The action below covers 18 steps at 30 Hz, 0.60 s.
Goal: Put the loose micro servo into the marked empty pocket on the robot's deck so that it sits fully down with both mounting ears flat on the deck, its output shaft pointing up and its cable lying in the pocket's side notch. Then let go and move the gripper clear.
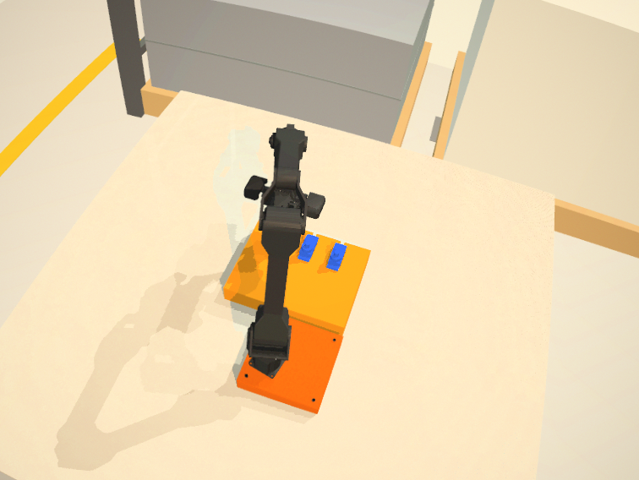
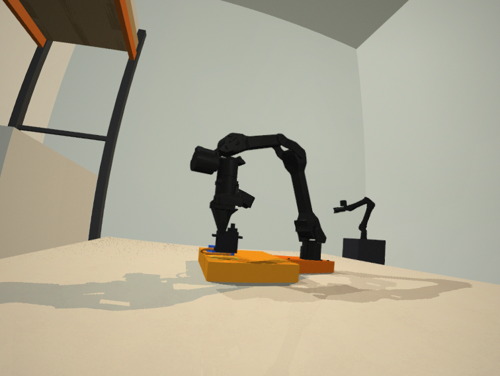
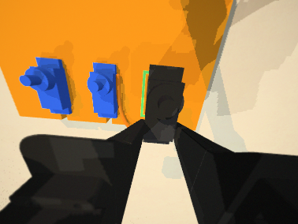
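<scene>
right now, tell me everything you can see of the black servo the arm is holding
The black micro servo is a small, dark, blocky body with a round output shaft hub facing up toward the wrist camera. The end effector is shut on its sides, holding it upright over the orange deck, above the green-outlined pocket beside two blue servos. In the exterior view it sits low over the deck; whether it touches cannot be told. Its thin orange cable is visible.
</scene>
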{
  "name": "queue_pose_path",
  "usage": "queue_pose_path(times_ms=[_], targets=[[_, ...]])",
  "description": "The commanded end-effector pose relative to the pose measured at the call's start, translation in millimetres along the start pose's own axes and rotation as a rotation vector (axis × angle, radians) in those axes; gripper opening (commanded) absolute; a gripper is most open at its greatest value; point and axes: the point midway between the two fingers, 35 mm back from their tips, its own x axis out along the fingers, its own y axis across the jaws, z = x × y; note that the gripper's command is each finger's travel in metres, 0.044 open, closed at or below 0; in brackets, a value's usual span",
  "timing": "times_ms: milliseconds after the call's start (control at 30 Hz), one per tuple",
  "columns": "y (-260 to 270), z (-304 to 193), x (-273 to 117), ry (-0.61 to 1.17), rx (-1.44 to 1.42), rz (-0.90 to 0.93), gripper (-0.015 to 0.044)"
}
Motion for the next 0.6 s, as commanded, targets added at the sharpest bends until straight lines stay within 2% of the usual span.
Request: queue_pose_path(times_ms=[0, 567], targets=[[1.0, -0.8, 6.0, 0.002, -0.005, 0.005, 0.0], [1.0, -0.8, 10.3, 0.002, -0.005, 0.005, 0.0]])
